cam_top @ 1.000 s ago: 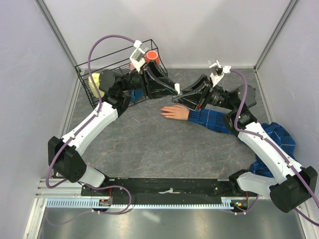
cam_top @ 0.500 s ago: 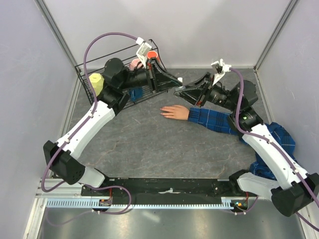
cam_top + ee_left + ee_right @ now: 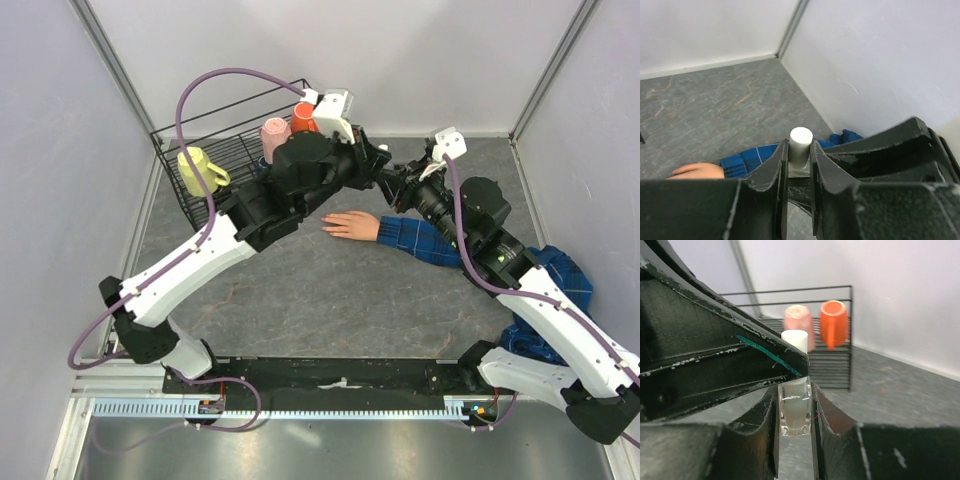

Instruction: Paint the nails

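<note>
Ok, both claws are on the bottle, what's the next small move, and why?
Probably open the left claw to let go of the white cylindrical cap and turn back for a new grip: it has just twisted that cap while the right claw grips the small clear bottle below.

Robot lab test cell. Plain white panels (image 3: 400, 60) on aluminium posts (image 3: 112, 62) enclosed a grey marbled bench (image 3: 330, 290). Robot arms (image 3: 190, 262) were bolted to a black rail (image 3: 330, 375), with a slotted cable duct (image 3: 300, 408) alongside.
</note>
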`<state>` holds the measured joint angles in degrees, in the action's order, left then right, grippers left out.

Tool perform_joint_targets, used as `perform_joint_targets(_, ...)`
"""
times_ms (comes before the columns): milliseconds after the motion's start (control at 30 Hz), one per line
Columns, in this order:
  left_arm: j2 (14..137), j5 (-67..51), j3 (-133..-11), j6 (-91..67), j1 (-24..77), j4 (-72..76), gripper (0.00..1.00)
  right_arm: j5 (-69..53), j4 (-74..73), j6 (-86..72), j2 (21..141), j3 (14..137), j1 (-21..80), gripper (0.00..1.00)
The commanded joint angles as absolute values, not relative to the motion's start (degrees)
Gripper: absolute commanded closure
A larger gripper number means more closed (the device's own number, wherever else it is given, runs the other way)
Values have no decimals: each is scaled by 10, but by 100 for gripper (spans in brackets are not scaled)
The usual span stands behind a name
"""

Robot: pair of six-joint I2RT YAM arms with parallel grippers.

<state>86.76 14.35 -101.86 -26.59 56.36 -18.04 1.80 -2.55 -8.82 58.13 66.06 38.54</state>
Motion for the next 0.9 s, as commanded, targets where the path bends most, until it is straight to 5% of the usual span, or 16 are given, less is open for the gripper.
perform_joint_targets(0, 900, 189, -1070, -298, 579, -196, 98, 73, -41, -39, 581, 666, 402, 100)
perform_joint_targets(33, 898, 178, -1070, -293, 579, -196, 98, 62, -42, -38, 578, 664, 402, 100)
perform_joint_targets(100, 885, 122, -1060, -284, 574, -188, 77, 42, -41, -33, 576, 659, 401, 100)
perform_joint_targets(167, 869, 24, -1039, -273, 550, -167, 39, 6, -38, -31, 570, 651, 400, 100)
perform_joint_targets(233, 839, -42, -1001, -289, 514, -133, 15, -36, -31, -33, 564, 645, 397, 100)
perform_joint_targets(267, 827, -110, -974, -294, 500, -116, 11, -49, -32, -34, 563, 644, 396, 100)
perform_joint_targets(433, 772, -335, -880, -350, 406, 35, 8, -138, -26, -58, 560, 643, 370, 100)
perform_joint_targets(533, 759, -441, -838, -358, 372, 104, 17, -245, -11, -97, 565, 646, 331, 100)
perform_joint_targets(700, 759, -550, -792, -383, 341, 210, 28, -422, 70, -172, 584, 638, 284, 100)
perform_joint_targets(867, 771, -618, -778, -433, 338, 329, 28, -486, 158, -252, 600, 631, 276, 100)
